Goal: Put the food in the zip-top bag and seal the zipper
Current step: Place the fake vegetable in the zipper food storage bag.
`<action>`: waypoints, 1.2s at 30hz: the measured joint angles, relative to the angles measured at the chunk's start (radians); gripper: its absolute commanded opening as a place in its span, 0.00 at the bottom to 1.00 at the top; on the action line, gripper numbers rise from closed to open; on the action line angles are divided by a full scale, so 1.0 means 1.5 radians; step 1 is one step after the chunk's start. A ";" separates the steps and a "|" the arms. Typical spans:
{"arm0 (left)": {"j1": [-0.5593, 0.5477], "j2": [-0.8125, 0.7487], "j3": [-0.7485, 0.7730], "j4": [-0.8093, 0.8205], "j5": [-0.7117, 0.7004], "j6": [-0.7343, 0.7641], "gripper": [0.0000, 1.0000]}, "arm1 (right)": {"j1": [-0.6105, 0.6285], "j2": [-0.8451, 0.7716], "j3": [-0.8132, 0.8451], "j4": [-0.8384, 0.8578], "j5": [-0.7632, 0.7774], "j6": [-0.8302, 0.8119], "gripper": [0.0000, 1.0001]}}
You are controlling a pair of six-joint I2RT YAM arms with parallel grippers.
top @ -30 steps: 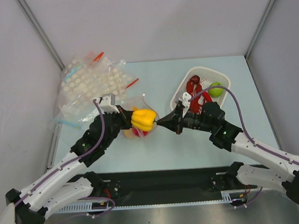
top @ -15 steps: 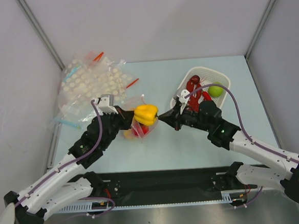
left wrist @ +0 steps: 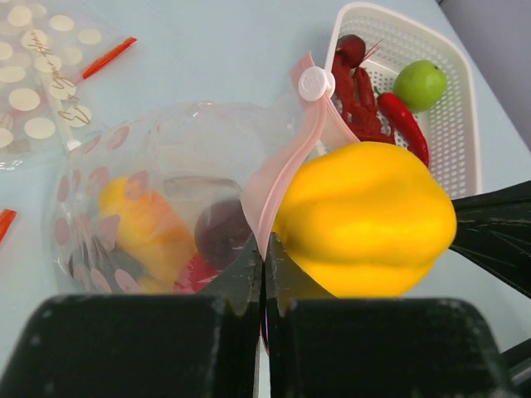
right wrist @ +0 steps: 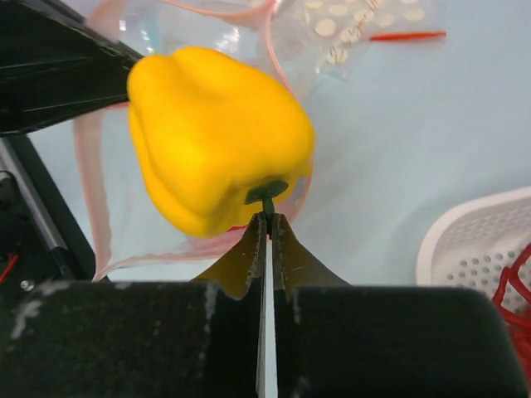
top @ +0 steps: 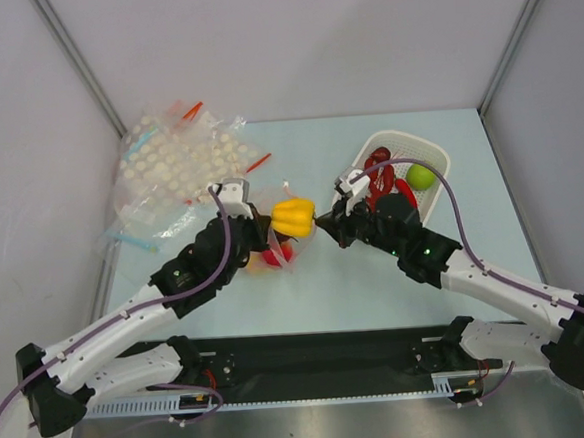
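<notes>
My right gripper [top: 319, 218] is shut on the green stem of the yellow bell pepper [top: 294, 217] and holds it at the mouth of the zip-top bag [top: 261, 251]. My left gripper [top: 268, 224] is shut on the bag's pinkish zipper strip [left wrist: 278, 186], just left of the pepper [left wrist: 365, 220]. Inside the bag lie the mango [left wrist: 141, 228], the dark purple fruit [left wrist: 222, 234] and the red apple [left wrist: 195, 274]. In the right wrist view the pepper [right wrist: 216, 133] hangs in front of the open pink-edged mouth [right wrist: 90, 191]. The red lobster [top: 379, 171] and green apple [top: 421, 176] lie in the basket.
A white basket [top: 438, 154] stands at the right behind my right arm. A heap of clear bags printed with white dots [top: 173, 162] lies at the back left. Grey walls close the table on three sides.
The right gripper has moved right and toward the far side. The pepper has gone with it and now sits a little lower at the bag's mouth; the bag's edge is held up by the left gripper.
</notes>
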 measured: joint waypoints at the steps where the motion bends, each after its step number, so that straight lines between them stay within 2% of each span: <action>1: -0.008 0.005 0.004 -0.007 -0.013 0.005 0.00 | 0.005 0.011 0.006 -0.011 0.016 -0.002 0.00; 9: -0.037 -0.003 0.033 -0.040 -0.072 -0.001 0.00 | 0.058 0.046 0.026 -0.060 0.068 -0.013 0.00; 25: -0.045 -0.036 0.034 -0.068 -0.122 -0.032 0.00 | 0.064 0.039 0.036 -0.052 0.117 -0.013 0.00; 30: -0.045 -0.034 0.031 -0.034 -0.074 -0.018 0.00 | 0.064 0.039 0.036 -0.037 0.109 -0.011 0.00; 36: -0.046 0.032 0.032 -0.002 0.045 0.005 0.00 | 0.063 0.047 0.036 -0.013 0.103 -0.001 0.00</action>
